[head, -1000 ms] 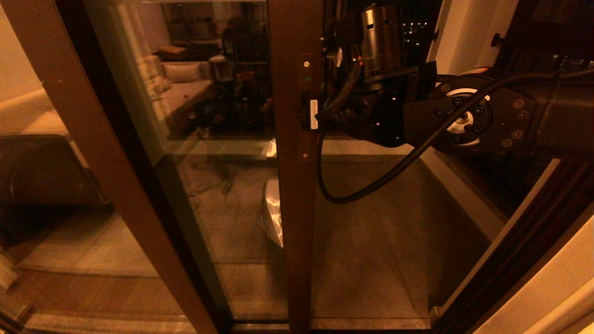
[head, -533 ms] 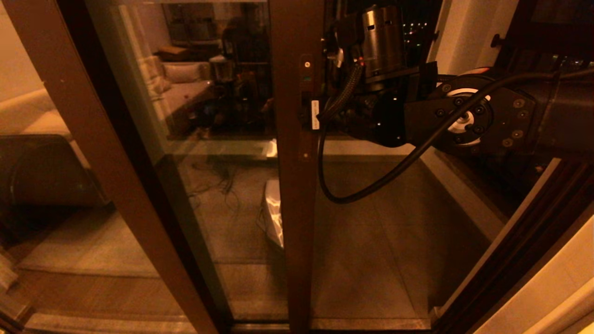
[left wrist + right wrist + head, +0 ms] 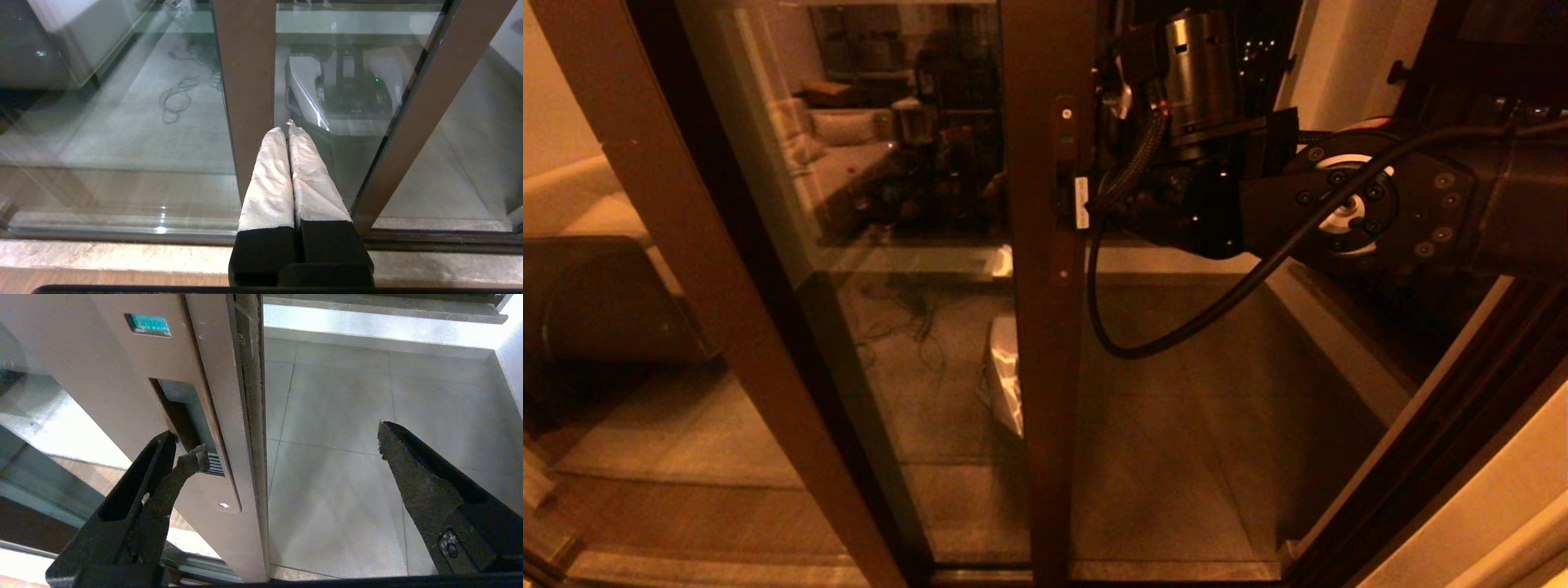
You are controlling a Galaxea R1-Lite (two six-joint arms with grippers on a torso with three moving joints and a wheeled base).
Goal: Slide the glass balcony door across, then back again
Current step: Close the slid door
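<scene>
Right gripper [image 3: 286, 453] is straddling the handle upright of the glass balcony door [image 3: 1045, 343], jaws standing wide apart, one fingertip [image 3: 192, 457] poking into the recessed handle [image 3: 192, 416]. Door is sitting mid-track, part-way across. Left gripper [image 3: 289, 130] is hanging low nr the sill, jaws pressed together, holding nothing.

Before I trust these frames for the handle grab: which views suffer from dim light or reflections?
Head view: dim and amber, the glass balcony door mirrors the room. Left wrist view: bright, though the pane reflects the robot's base. Right wrist view: well lit, recessed handle clear beside one right gripper finger.
</scene>
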